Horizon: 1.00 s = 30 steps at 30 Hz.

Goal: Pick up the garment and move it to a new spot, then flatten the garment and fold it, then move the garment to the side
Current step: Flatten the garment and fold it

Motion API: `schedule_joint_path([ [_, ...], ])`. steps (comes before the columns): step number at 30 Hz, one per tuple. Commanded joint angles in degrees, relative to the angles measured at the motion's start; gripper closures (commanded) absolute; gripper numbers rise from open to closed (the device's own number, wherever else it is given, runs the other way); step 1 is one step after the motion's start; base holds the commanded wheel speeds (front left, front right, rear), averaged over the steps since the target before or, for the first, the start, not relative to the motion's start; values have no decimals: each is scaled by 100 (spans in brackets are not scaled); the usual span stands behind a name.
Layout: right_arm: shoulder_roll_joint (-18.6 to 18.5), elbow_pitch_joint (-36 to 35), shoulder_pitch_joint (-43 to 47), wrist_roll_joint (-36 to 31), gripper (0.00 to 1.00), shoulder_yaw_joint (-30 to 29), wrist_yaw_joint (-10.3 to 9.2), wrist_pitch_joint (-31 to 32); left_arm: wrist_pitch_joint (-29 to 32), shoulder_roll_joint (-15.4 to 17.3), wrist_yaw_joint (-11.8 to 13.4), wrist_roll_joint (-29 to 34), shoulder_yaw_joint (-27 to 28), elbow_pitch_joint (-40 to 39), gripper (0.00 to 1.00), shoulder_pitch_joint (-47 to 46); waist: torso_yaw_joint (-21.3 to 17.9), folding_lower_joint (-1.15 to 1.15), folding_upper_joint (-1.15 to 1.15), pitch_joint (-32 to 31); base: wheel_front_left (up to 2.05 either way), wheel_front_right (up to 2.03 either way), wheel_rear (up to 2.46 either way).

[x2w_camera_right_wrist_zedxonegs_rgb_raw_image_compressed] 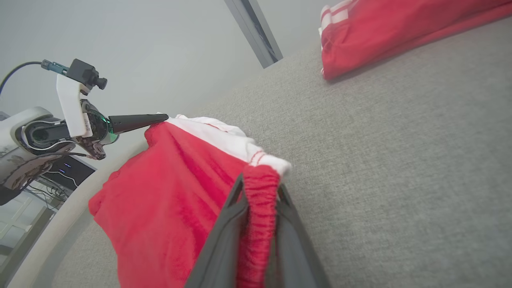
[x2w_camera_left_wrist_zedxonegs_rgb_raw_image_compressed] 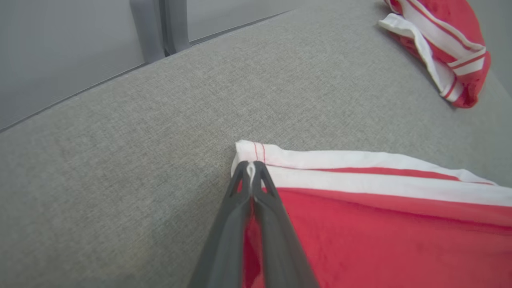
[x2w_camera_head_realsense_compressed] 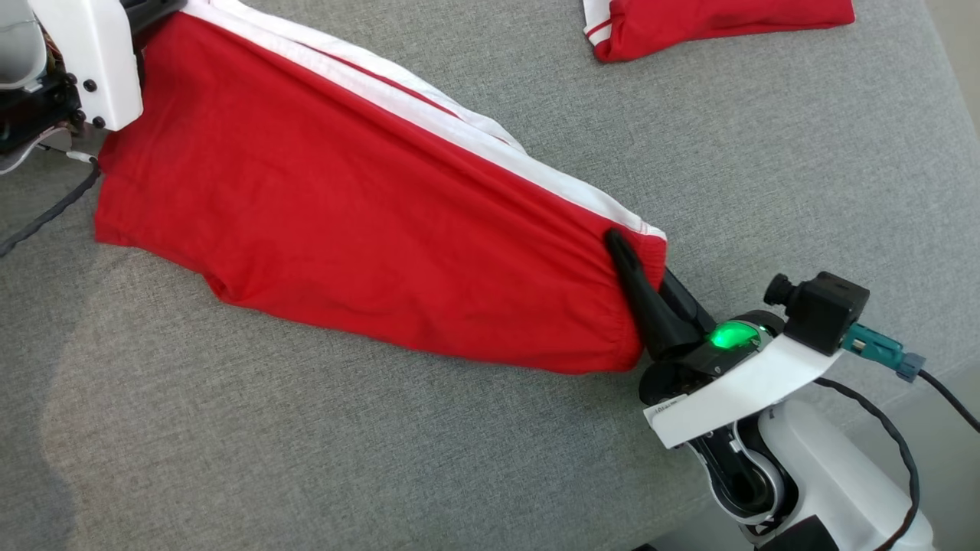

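**Red garment stretched between two gripping hands**

The left gripper (x2w_camera_left_wrist_zedxonegs_rgb_raw_image_compressed: 251,166) has its two dark fingers pressed together on the garment (x2w_camera_head_realsense_compressed: 344,229), pinching the white hem corner (x2w_camera_left_wrist_zedxonegs_rgb_raw_image_compressed: 256,150). A sliver of white cloth shows between the tips. From this corner the white side stripe (x2w_camera_head_realsense_compressed: 429,115) runs the garment's length along its far edge.

The right gripper (x2w_camera_right_wrist_zedxonegs_rgb_raw_image_compressed: 261,186) is at the garment's opposite end, closed on the gathered elastic waistband (x2w_camera_right_wrist_zedxonegs_rgb_raw_image_compressed: 258,224). The red band fills the gap between the fingers and touches both. In the head view one finger lies over the waistband near the stripe end and the other sits under the cloth. A green light (x2w_camera_head_realsense_compressed: 731,335) glows on the wrist just behind the fingers, beside a small black camera (x2w_camera_head_realsense_compressed: 819,306).

Between the two grips the garment lies drawn out long on the grey fabric surface (x2w_camera_head_realsense_compressed: 306,444), wider toward the left gripper's end and narrowing to the waistband, with soft lengthwise creases. Its near edge sags in a loose curve.

A second red garment (x2w_camera_head_realsense_compressed: 712,23) with white stripes lies bunched on the same surface, well apart from the held garment, beyond its striped edge. A grey post (x2w_camera_left_wrist_zedxonegs_rgb_raw_image_compressed: 160,24) stands past the surface's far edge, beyond the hem corner.
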Motion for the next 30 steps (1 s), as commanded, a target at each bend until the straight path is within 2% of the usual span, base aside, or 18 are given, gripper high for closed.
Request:
schedule_joint_path([
  [1,-7,66,-95,14,76,51,4,-34,-28,-35,-34,-6,-24,114,100,-145,2,0,0,16,0,0,0],
  [3,-15,112,-150,37,71,119,4,-34,-42,-95,-36,-52,-39,194,100,-170,5,0,0,28,0,0,0],
  [4,-22,123,-169,46,68,149,4,-34,-45,-127,-39,-78,-53,224,82,-170,8,0,0,34,0,0,0],
  [5,-26,139,-184,50,64,158,4,-34,-40,-152,-42,-90,-68,252,54,-170,12,0,0,39,0,0,0],
  [6,-27,161,-202,57,60,164,4,-34,-32,-168,-44,-113,-86,273,33,-186,17,0,0,42,0,0,0],
  [7,-25,174,-221,60,56,169,4,-34,-28,-174,-43,-129,-98,278,0,-204,22,0,0,43,0,0,0],
  [8,-24,186,-237,56,47,172,4,-34,-30,-179,-45,-153,-111,260,0,-216,27,0,0,41,0,0,0],
  [9,-25,205,-250,57,5,173,4,-34,-34,-177,-46,-189,-131,241,0,-224,32,0,0,36,0,0,0],
  [10,-21,228,-257,64,0,165,4,-34,-41,-168,-47,-215,-147,222,0,-226,38,0,0,29,0,0,0],
  [19,-7,362,-245,118,0,107,3,-34,-30,10,-49,-446,-270,62,0,-98,54,0,0,-155,0,0,0],
  [30,-63,221,-3,374,0,-232,4,-34,624,464,-50,-937,-469,-79,0,176,-63,0,0,-548,0,0,0],
])
